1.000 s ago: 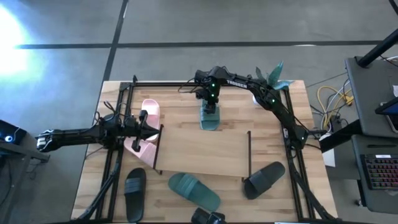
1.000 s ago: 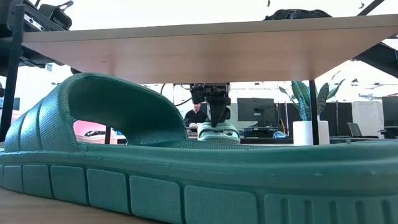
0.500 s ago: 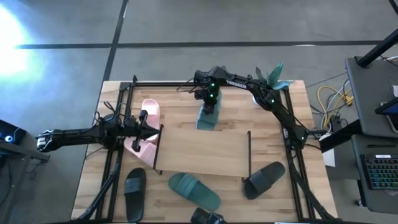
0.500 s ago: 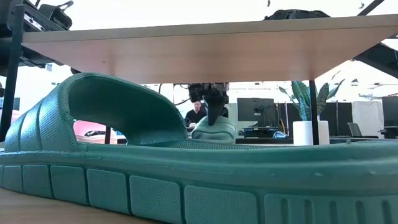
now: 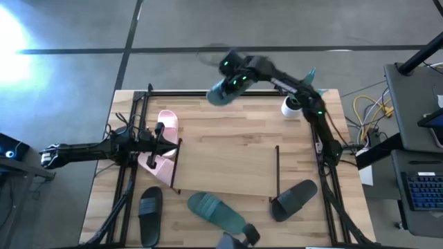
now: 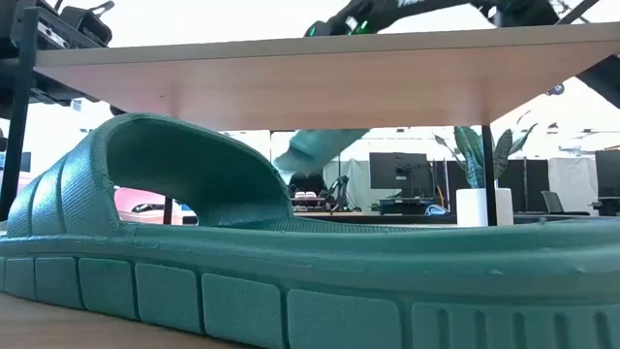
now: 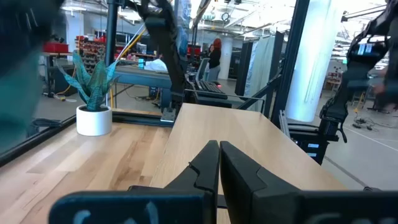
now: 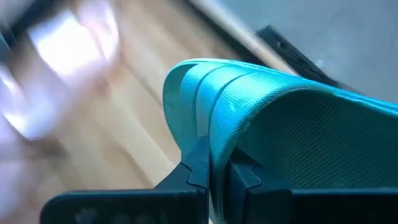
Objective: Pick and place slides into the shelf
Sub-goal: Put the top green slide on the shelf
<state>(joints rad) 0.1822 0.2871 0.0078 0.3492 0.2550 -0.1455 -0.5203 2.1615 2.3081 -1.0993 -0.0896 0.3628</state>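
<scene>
Seen from above, the right tool (image 5: 228, 84) is clamped on a teal-green slide (image 5: 220, 92), holding it in the air just past the far edge of the bench (image 5: 304, 149). The right wrist view shows the two dark fingers (image 8: 200, 163) pinching the slide's ridged strap, and the rubbery sole curves away from them. The slide looks tilted, though its long axis is hard to read through motion blur.

The shelf (image 5: 228, 162), a flat board of light wood on thin black end frames, stands in the middle of the bench, nearer than the raised slide. Judging by this, the coming move has to bring the slide back over the far edge and down toward that board.

The left tool (image 5: 158, 135) is closed on nothing and rests at the left end of the shelf, beside a pale pink slide (image 5: 163, 124). Along the near edge of the bench lie a second teal-green slide (image 5: 214, 210) and two black slides (image 5: 151, 205), one towards each near corner. A small white pot holding a plant (image 5: 291, 105) stands near the far right corner
</scene>
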